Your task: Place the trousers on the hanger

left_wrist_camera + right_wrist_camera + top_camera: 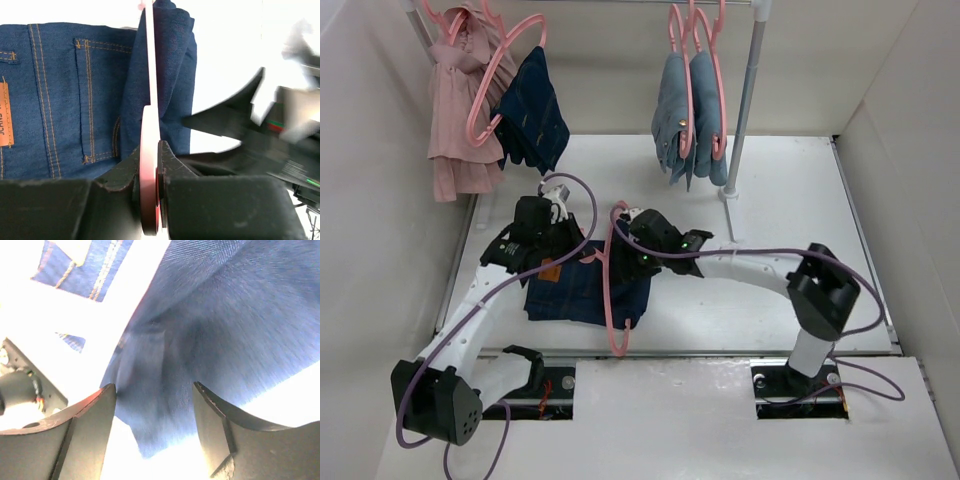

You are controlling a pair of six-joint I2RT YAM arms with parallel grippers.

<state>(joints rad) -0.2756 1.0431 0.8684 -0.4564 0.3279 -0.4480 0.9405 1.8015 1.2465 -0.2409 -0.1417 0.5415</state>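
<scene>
Between left fingers (172, 167), hanger (149, 135), trousers (60, 100) beyond

Top view bright, even, soft shadows; wrist views blown-out white background; trousers (225, 315) blurred close-up.

left black two-finger gripper (150, 155) clamps the thin pink plastic hanger (149, 65); right black two-finger gripper (155, 387) holds its jaws apart.

Right of the left gripper's (149, 151) pinch, the right gripper (215, 142) is a blur. The hanger (149, 75) runs off-frame ahead of it, the trousers (65, 100) to its left.
</scene>
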